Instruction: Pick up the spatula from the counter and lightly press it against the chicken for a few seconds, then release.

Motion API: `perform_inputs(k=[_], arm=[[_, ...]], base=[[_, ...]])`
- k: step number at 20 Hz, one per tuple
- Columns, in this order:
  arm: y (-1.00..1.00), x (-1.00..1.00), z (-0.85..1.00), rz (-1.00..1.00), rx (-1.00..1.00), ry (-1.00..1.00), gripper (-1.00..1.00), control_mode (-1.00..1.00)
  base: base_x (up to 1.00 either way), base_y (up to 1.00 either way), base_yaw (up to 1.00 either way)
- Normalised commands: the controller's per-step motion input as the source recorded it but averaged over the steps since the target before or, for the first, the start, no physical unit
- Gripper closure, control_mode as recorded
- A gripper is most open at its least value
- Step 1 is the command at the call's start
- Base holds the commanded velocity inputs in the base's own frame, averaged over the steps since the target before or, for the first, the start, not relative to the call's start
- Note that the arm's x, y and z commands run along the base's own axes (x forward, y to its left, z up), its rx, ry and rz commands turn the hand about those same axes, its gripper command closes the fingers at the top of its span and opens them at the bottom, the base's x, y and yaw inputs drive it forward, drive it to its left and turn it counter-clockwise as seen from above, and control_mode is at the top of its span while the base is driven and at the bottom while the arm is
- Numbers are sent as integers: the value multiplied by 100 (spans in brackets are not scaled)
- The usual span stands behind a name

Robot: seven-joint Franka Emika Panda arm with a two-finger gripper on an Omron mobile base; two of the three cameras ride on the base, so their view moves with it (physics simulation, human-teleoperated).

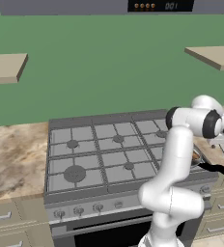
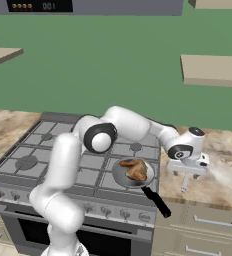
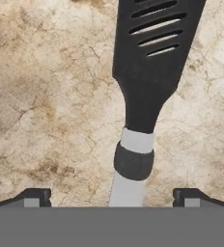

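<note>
Black and slotted, the blade of the spatula [image 3: 150, 67] lies flat on the marbled tan counter [image 3: 46, 101] straight ahead of the gripper [image 3: 113, 198], at the far end of the hand view. From the blade the spatula narrows to a dark neck, then a pale band and a black collar, and its grey handle runs back toward the hand and passes between the two finger tips [image 3: 36, 197]. Those tips stand wide apart, one on each side of the handle, with bare counter showing in the gap on both sides, so they touch nothing and grip nothing. The handle sits roughly midway between them, tilted a little off the hand's own line, with the blade leaning toward the right-hand tip's side. In the right base view the gripper [image 2: 184, 175] points down at the counter beside the stove [image 2: 43, 145], with the arm stretched out low across the cooktop to reach it. Off to the hand's left, near but apart from it, a dark pan [image 2: 122, 179] rests on the stove's near right burner with the browned chicken [image 2: 134, 169] lying in it, and the pan's black handle [image 2: 158, 201] sticks out past the stove's front edge, below and to the left of the hand
</note>
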Motion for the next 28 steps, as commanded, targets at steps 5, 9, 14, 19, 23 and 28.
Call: perform_inputs(k=[5, 9, 14, 19, 23, 28], arm=[[-13, 23, -21, 0, 0, 0, -100, -100], [-5, 13, -19, 0, 0, 1, 100, -100], [0, 2, -12, 0, 0, 1, 100, -100], [4, -33, 10, 1, 0, -7, 100, -100], [39, -60, 35, 3, 0, -19, 100, -100], [69, -72, 43, 4, -1, -26, 100, -100]], base=[[0, 0, 0], [0, 0, 0], [0, 0, 0], [0, 0, 0], [0, 0, 0], [0, 0, 0]])
